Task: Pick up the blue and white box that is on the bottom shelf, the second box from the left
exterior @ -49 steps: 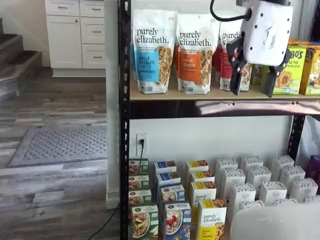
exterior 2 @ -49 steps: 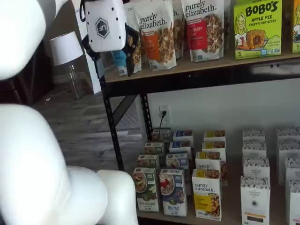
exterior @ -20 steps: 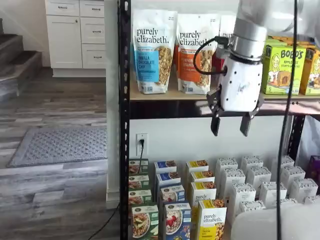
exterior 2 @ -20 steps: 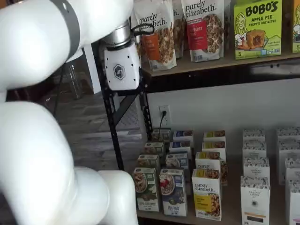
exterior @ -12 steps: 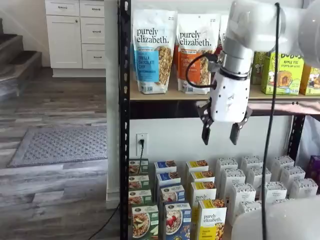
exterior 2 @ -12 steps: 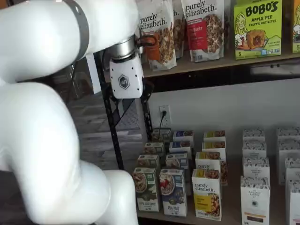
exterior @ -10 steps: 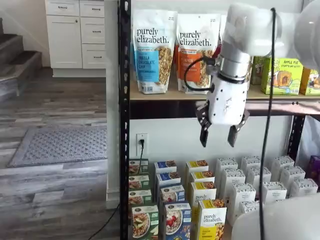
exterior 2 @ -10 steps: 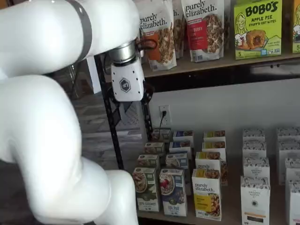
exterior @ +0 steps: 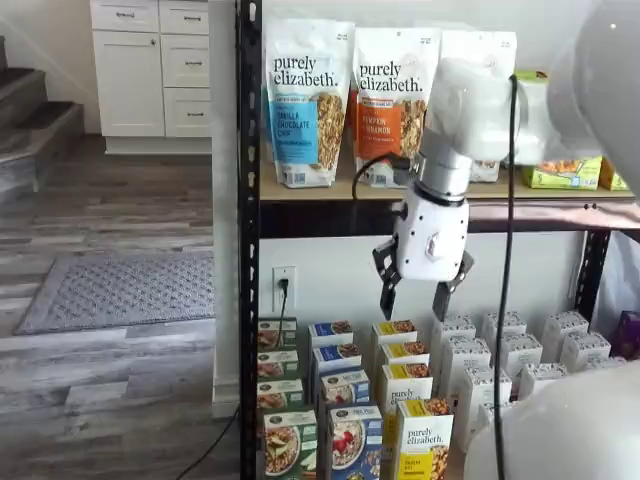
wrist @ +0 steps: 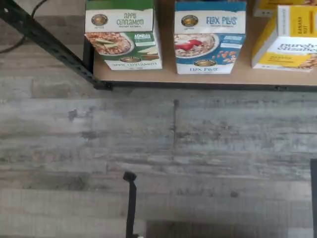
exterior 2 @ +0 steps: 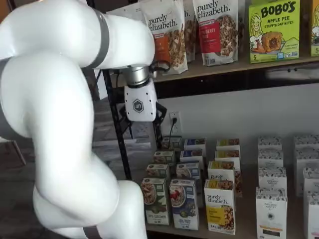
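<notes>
Blue and white box [exterior: 353, 438] stands at the bottom shelf's [exterior 2: 239, 230] front edge, at roughly seven o'clock below the gripper [exterior: 414, 296], which has dropped from the top shelf, fingers spread wide, nothing held yet.

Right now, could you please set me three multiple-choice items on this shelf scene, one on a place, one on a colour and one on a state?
1. Where does the blue and white box stand on the bottom shelf?
A. between a green-fronted box and a yellow box
B. alone at the back
C. on the upper board

2. What colour are the fronts of the BOBO'S boxes?
A. red
B. green
C. purple

3. How is the hand?
A. closed on a bag
B. closed on the blue box
C. open and empty

Key: 1 A, the green-fronted box and yellow box flank it; 2 B, green fronts; 3 C, a gap shows between the fingers.
</notes>
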Robot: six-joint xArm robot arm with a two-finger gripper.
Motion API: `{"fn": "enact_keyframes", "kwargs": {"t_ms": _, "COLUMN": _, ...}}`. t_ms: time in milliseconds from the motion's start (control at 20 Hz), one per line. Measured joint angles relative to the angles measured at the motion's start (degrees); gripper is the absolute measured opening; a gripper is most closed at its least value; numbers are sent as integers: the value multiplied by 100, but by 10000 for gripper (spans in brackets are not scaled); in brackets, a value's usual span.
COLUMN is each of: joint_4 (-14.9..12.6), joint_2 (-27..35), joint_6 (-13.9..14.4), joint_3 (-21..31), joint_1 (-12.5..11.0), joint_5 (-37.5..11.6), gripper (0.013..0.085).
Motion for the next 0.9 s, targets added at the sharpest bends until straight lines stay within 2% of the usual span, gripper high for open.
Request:
{"fn": "enact_keyframes", "kwargs": {"t_ms": 400, "joint_4": 12, "joint_2": 728, "joint_6": 29, "joint_3": 114, "joint_1": 100, "joint_5": -701, "gripper": 850}}
{"fn": "enact_keyframes", "kwargs": {"t_ms": 650, "joint_4": -17, "joint_2": 1171, "joint_6": 89, "joint_3": 272, "joint_1": 206, "joint_5": -1415, "gripper": 850}}
{"fn": "enact_keyframes", "kwargs": {"t_ms": 900, "joint_4": -2, "joint_2": 1543, "joint_6": 108, "joint_3": 357, "joint_1": 276, "joint_5": -1931, "gripper": 850}}
